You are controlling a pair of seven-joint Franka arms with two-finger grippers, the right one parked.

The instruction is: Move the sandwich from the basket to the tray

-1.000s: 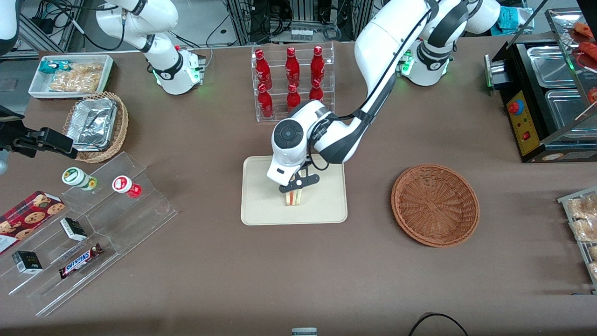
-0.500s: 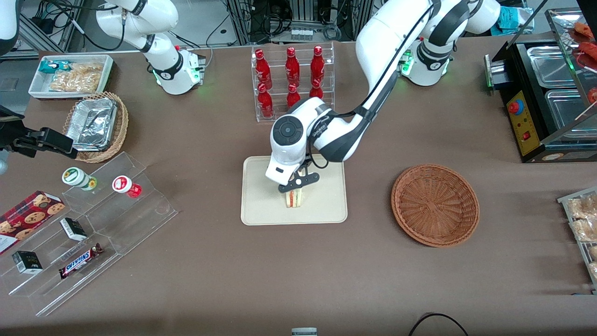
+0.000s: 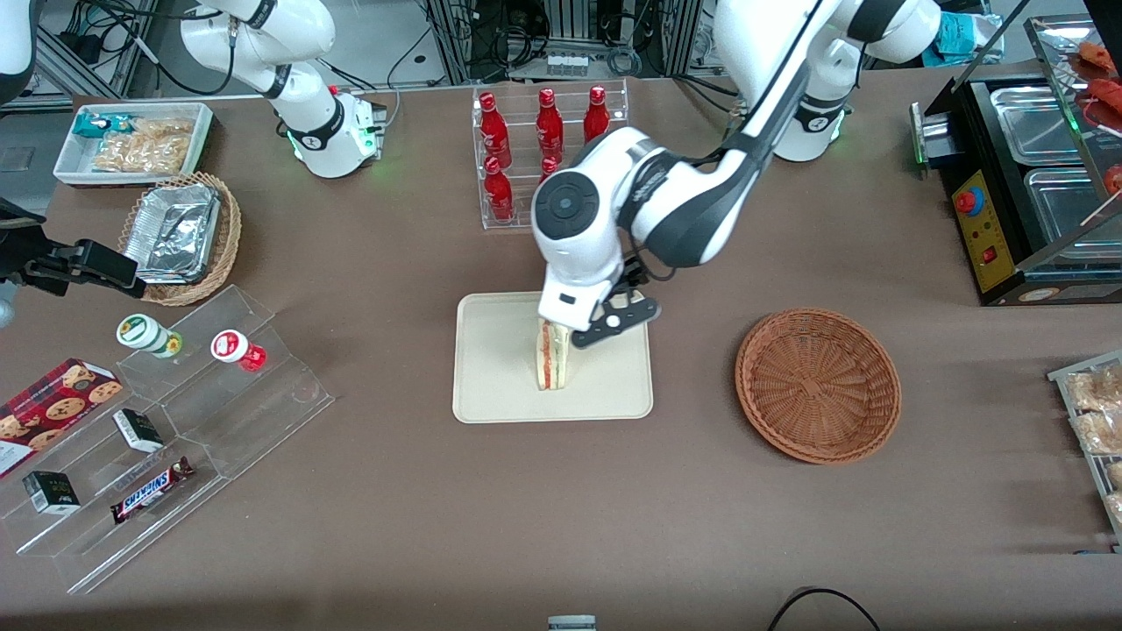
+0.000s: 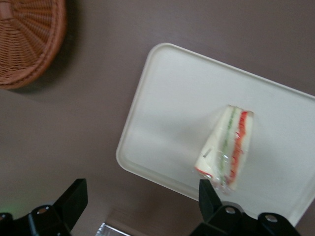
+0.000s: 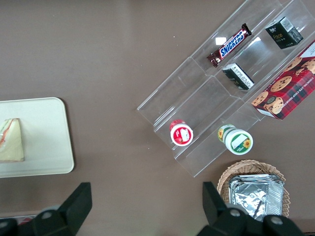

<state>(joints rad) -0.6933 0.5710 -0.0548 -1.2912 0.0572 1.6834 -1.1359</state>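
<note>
The gripper [image 3: 614,322], fingers spread, hangs above the tray [image 3: 491,386], apart from the sandwich [image 3: 552,355]. Bare table [image 3: 692,350] separates tray and basket [image 3: 817,384]; a bottle rack [image 3: 517,158] stands near the arm.

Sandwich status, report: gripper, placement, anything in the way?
Gripper open, risen clear above tray. Sandwich released, resting on tray. Basket empty. Nothing obstructing.

Front overhead and wrist views share tray [image 3: 491,386].
</note>
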